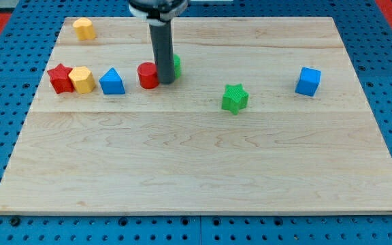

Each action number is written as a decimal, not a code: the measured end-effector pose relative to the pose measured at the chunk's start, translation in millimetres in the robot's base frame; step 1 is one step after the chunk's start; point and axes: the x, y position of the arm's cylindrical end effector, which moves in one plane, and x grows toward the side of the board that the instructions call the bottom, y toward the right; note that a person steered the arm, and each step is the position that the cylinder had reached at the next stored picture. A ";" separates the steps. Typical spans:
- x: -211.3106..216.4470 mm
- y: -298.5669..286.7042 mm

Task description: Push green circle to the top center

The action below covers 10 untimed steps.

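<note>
Camera view: my tip (pixel 166 82) btwn red cylinder (pixel 148 75) & green circle (pixel 176 65), touching both; no pincer.

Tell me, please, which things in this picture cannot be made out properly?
- Green circle, camera view: mostly hidden behind the rod; only a sliver shows at the rod's right, so its shape cannot be confirmed.
- My tip: sits between the red cylinder and the green circle; whether it touches either cannot be told.
- Arm above the rod: cut off by the view's top edge.

two yellow blocks (pixel 83 28) (pixel 82 79), two red (pixel 60 77) (pixel 148 75), two blue (pixel 112 82) (pixel 308 81), two green (pixel 235 98) (pixel 176 65)
</note>
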 end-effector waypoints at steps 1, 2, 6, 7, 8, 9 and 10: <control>-38.8 2.4; -70.2 12.9; -97.0 25.9; -100.8 36.0; -101.2 113.4; -72.9 99.6; -31.6 35.0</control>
